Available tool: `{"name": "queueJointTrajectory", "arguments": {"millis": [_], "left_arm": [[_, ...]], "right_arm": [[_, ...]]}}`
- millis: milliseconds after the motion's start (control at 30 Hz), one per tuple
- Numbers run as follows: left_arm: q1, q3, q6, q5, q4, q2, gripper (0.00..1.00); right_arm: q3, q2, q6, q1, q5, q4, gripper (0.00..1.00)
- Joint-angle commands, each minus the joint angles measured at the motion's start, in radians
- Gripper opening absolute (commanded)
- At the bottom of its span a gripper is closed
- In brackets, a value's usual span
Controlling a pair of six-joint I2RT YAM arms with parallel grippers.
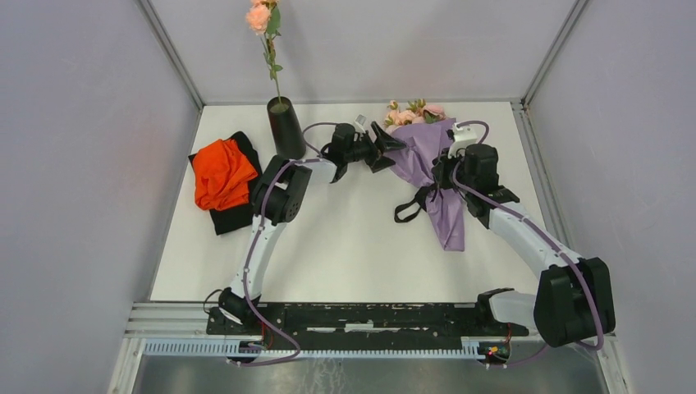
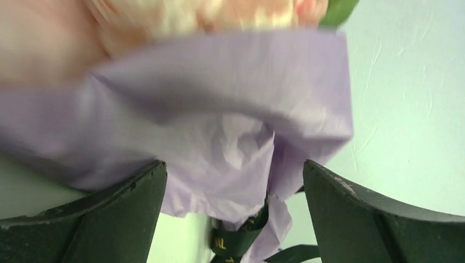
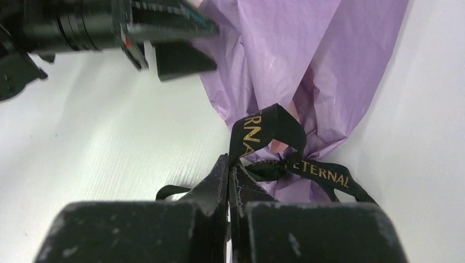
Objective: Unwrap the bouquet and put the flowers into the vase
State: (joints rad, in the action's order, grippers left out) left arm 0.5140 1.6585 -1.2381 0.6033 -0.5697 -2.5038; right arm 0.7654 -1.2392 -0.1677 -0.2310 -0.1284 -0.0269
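Left hand (image 1: 386,148) gapes wide at the bouquet (image 1: 428,156), flowers (image 2: 181,16) just a blur; right hand (image 3: 228,164) pinched tight on the ribbon (image 3: 274,123).

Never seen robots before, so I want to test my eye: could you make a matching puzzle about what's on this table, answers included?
1 vase; 2 orange-red cloth; 3 black ribbon; 4 left gripper
A pinched by the shut right gripper; B open, at the lilac wrapping; C holds one rose; D lies on a black cloth
Pairs: 1-C, 2-D, 3-A, 4-B
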Motion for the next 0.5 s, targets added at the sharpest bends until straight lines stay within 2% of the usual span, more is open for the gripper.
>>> {"name": "queueJointTrajectory", "arguments": {"millis": [0, 167, 233, 400, 467], "left_arm": [[-0.056, 0.105, 0.098, -0.093, 0.241, -0.114, 1.00], [-0.073, 0.201, 0.110, -0.081, 0.304, -0.130, 1.00], [-0.067, 0.156, 0.114, -0.075, 0.280, -0.085, 1.00], [-0.021, -0.080, 0.092, -0.046, 0.122, 0.119, 1.00], [0.011, -0.075, 0.143, -0.050, 0.166, 0.175, 1.00]], "right_arm": [[0.048, -0.068, -0.004, 0.003, -0.015, -0.034, 0.00], [0.057, -0.107, -0.014, 0.003, 0.006, -0.041, 0.00], [0.046, -0.101, -0.015, 0.002, 0.026, -0.040, 0.00], [0.013, -0.083, -0.023, 0.003, 0.066, -0.052, 0.00], [0.008, -0.091, -0.029, 0.003, 0.060, -0.060, 0.00]]}}
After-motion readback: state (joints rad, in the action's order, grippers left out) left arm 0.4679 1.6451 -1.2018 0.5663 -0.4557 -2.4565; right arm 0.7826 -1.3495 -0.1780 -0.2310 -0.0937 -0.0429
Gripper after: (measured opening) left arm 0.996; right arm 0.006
